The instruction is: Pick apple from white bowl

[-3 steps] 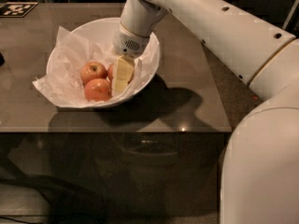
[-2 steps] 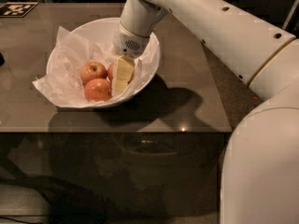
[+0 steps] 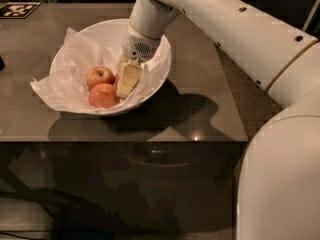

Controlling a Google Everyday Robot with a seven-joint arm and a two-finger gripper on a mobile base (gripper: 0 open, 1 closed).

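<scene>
The white bowl (image 3: pixel 159 82) stands on the table, left of centre, lined with crumpled white paper (image 3: pixel 75 59). Two red-orange apples lie in it: one at the back (image 3: pixel 99 76), one at the front (image 3: pixel 102 96). A sliver of a third apple (image 3: pixel 117 77) shows just behind the gripper. My gripper (image 3: pixel 124 86) reaches down into the bowl from the upper right. Its cream tip sits right beside the two apples and covers most of the third.
The dark glossy table (image 3: pixel 200 109) has its front edge just below the bowl and its right edge near my arm. A black-and-white marker tag (image 3: pixel 17 9) lies at the far left corner. My white arm (image 3: pixel 240 34) spans the upper right.
</scene>
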